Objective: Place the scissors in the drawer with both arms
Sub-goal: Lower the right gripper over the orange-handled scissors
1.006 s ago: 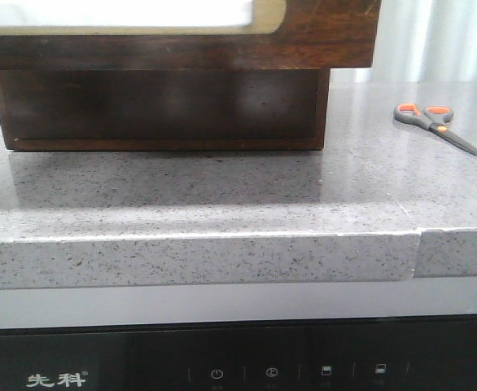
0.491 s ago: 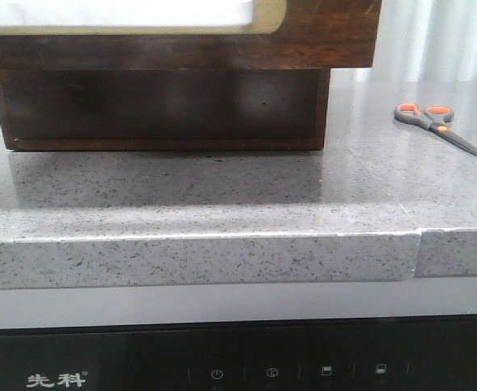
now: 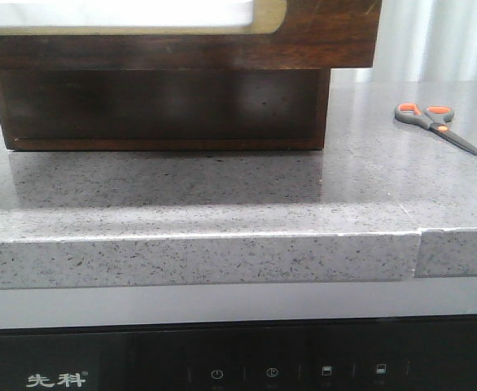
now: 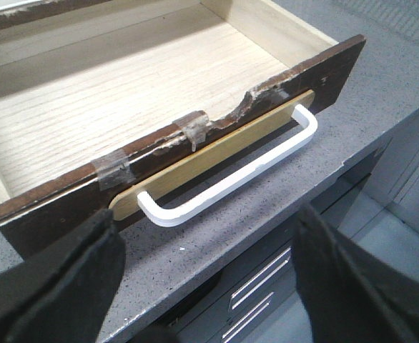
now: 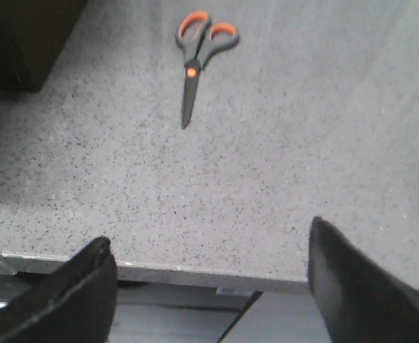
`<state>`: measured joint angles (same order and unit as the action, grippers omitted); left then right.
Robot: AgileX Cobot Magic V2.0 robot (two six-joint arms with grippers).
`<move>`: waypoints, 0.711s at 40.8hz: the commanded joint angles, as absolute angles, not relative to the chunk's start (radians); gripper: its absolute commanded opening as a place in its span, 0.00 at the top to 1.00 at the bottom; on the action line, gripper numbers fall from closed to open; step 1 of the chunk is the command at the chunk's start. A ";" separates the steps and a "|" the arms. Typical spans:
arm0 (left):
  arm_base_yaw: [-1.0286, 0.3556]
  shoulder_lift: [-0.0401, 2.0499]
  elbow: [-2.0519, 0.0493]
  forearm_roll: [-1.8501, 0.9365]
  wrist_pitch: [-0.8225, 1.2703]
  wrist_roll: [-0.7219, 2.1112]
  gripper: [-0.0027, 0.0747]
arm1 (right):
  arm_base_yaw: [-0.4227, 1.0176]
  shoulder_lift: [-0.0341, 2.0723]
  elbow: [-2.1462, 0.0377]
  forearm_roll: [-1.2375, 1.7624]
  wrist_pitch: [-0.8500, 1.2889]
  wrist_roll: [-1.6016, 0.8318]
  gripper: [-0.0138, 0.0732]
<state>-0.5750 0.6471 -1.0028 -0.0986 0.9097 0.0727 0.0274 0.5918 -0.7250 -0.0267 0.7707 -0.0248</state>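
The scissors lie flat on the grey speckled counter at the far right, closed, handles to the left. They also show in the right wrist view, well ahead of my right gripper, which is open and empty over the counter's front edge. The drawer stands pulled out above its dark wooden box at the left. In the left wrist view its scuffed brown front carries a white handle and its pale inside is empty. My left gripper is open and empty just in front of the handle.
The counter's front edge runs across the front view, with a seam at the right. Below it is a black appliance panel with touch buttons. Grey cabinet drawers show under the counter in the left wrist view.
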 commanded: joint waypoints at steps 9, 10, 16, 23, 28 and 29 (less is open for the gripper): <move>-0.584 0.650 -1.026 -0.107 0.836 0.063 0.33 | 0.022 0.973 -0.972 -0.034 0.811 -0.011 0.19; -0.584 0.650 -1.026 -0.107 0.836 0.063 0.33 | 0.022 1.001 -0.990 -0.033 0.819 -0.011 0.19; -0.584 0.650 -1.026 -0.107 0.836 0.063 0.33 | 0.022 1.186 -1.114 -0.011 0.860 -0.013 0.19; -0.584 0.650 -1.026 -0.107 0.836 0.063 0.33 | 0.022 1.378 -1.260 0.024 0.916 -0.025 0.19; -0.584 0.650 -1.026 -0.107 0.836 0.063 0.33 | 0.022 1.512 -1.381 0.027 0.973 -0.032 0.19; -0.584 0.650 -1.026 -0.107 0.836 0.063 0.33 | 0.022 1.526 -1.394 0.027 0.981 -0.032 0.19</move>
<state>-0.5750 0.6471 -1.0028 -0.0986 0.9097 0.0727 0.0274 1.4901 -1.3035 0.0204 0.9744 -0.0157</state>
